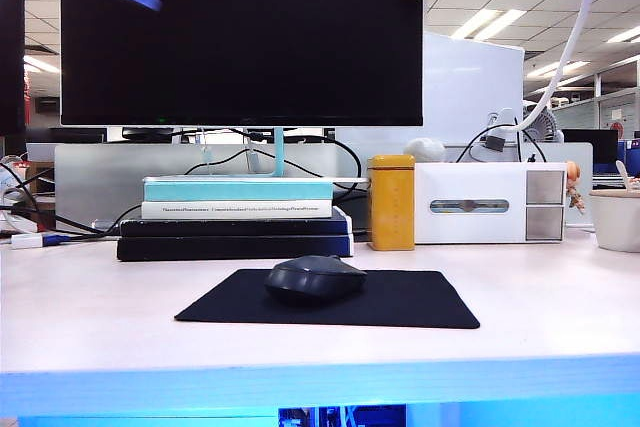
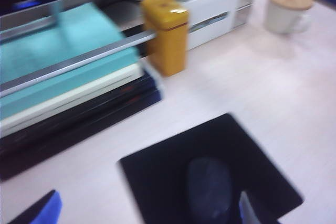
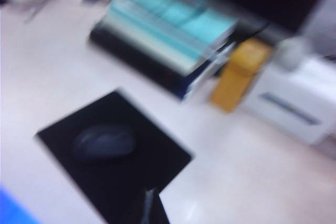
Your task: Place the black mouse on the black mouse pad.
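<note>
Since the black mouse (image 1: 315, 278) already rests on the black mouse pad (image 1: 420, 305), I hold the left tool (image 2: 147, 211) spread empty above it, the right tool's state unclear.

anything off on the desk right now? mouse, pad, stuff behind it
Nothing stands out. The black mouse sits on the black mouse pad, which lies flat. The book stack and yellow tin stand upright. The left gripper is open above the pad; the state of the right gripper is unclear.

front, sides: bare desk (image 1: 90, 317) — behind pad: book stack (image 1: 235, 219), yellow tin (image 1: 391, 202)
</note>
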`<state>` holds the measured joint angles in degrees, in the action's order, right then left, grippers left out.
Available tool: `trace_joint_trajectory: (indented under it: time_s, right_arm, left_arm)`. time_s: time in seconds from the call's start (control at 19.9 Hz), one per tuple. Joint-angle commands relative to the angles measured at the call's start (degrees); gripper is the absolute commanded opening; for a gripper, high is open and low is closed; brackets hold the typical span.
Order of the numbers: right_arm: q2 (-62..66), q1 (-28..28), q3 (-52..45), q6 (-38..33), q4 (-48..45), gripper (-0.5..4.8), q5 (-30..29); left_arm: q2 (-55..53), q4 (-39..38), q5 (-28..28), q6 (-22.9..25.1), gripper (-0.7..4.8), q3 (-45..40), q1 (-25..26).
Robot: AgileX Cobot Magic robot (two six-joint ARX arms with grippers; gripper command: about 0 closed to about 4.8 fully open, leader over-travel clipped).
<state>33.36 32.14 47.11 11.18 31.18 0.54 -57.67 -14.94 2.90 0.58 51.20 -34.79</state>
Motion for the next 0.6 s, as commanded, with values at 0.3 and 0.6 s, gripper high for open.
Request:
trace_joint_trajectory:
  time_s: [0.3, 0.6]
  right_arm:
    - [-12.5, 0.0, 0.1, -4.1, 11.7, -0.01, 5.4]
    - [-17.0, 0.1, -6.8, -9.8, 10.1, -0.01, 5.3]
  left_arm:
    - [11.9, -10.7, 5.6, -4.2, 4.79, -4.8, -0.2]
    - [25.8, -8.2, 16.4, -6.3, 4.79, -16.0, -0.2]
